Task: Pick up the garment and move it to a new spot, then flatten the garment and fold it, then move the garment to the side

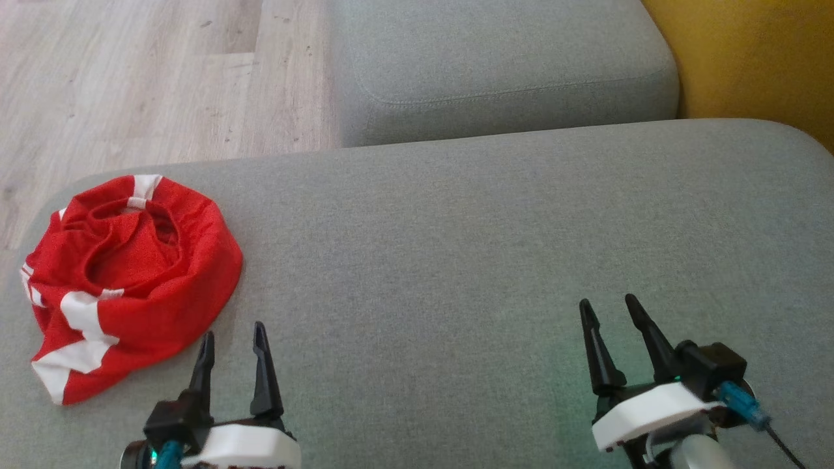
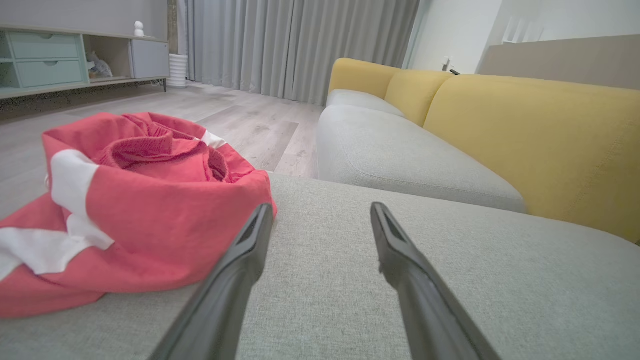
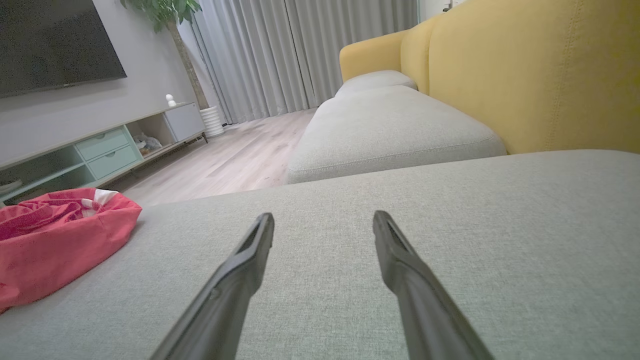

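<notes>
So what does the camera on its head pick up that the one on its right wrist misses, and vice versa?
Head camera: the left gripper, open, and the whole crumpled red garment from above. Right wrist camera: a dark screen, a plant, curtains and a low cabinet. Shared: the open right gripper, part of the garment, the grey cushion, the yellow backrest, the wood floor.

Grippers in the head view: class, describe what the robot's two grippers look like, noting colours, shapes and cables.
Left gripper and right gripper each have two long, tapering black fingers on a black mount above a white housing. The left carries a teal connector; the right's blue connector leads into a dark cable.
</notes>
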